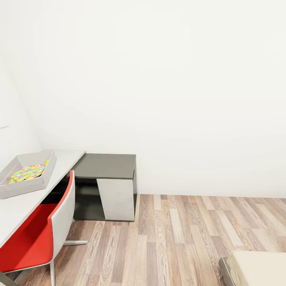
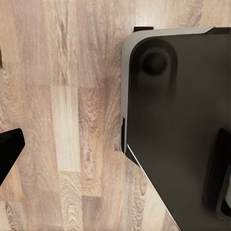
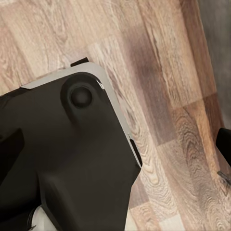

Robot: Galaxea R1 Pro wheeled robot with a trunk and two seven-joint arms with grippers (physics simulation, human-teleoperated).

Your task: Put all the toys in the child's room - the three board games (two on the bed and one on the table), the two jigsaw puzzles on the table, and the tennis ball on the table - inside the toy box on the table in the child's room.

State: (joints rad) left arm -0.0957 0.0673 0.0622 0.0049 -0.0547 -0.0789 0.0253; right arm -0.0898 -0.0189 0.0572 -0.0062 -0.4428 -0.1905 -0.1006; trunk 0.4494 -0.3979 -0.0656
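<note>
Pale grey, the table (image 1: 24,198) ran along the left wall and met a lower dark grey cabinet (image 1: 107,167) at the corner; the toy box (image 1: 41,180) sat on the table top near its far end, close to the wall-side edge, with a multicoloured jigsaw puzzle (image 1: 28,172) lying flat inside it; a red chair (image 1: 37,234) stood against the table's near edge; a corner of the bed (image 1: 258,270) showed across the wood plank floor (image 1: 178,238); both wrist views looked down on the robot's dark base (image 2: 178,120) over the planks, with only dark finger edges visible, so I could not tell how either gripper's jaws stood.
</note>
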